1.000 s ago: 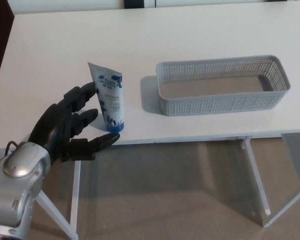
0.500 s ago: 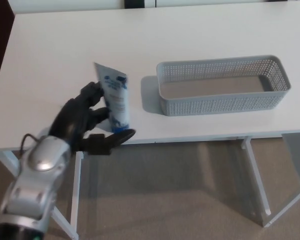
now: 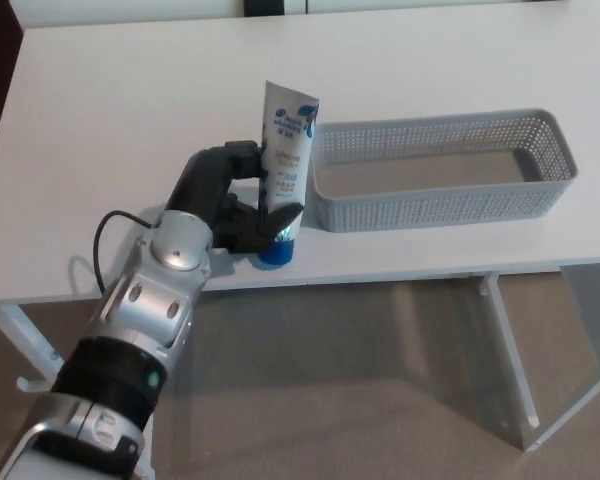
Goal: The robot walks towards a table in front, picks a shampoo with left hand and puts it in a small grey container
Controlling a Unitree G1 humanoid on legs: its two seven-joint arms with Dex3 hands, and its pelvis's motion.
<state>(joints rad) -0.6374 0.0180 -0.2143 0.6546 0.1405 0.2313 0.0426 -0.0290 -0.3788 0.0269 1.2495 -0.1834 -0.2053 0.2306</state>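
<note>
1. Head view: the robot's left hand [image 3: 230, 200] holds a white shampoo tube [image 3: 284, 150] upright, blue cap down, over the white table [image 3: 120, 100] near its front edge. The black fingers [image 3: 242, 156] wrap behind the tube while the thumb [image 3: 280, 218] presses across its lower front, pinching it.
2. The tube stands just beside the left end of the small grey container [image 3: 440, 125], outside it. Whether the cap touches the tabletop cannot be told.
</note>
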